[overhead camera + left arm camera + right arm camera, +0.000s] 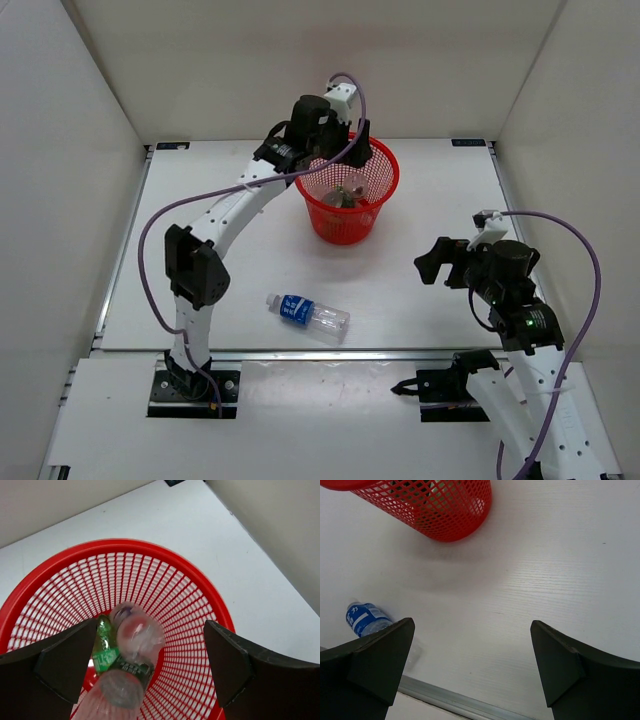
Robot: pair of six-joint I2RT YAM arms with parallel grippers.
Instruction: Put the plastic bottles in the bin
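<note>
The left wrist view looks straight down into the bin (200, 590) and shows what the top view leaves as a muddle: a clear bottle with a dark label (131, 652), somewhat blurred, and a green bottle (103, 647) pressed against its side, both inside the red mesh; the top view alone gives the whole blue-label bottle (305, 315), lying on its side on the table (430, 200) near the front edge, between the two arm bases and well apart from the bin; the right wrist view catches only that bottle's label end, the rest hidden behind its own left finger.

In the top view the left arm's wrist covers the bin's far-left rim.

The left gripper (150, 625) hangs above the bin with jaws spread wide, one finger on each side of the clear bottle, and grips nothing; the right gripper (472, 622) hovers over bare table, jaws wide apart and empty.
</note>
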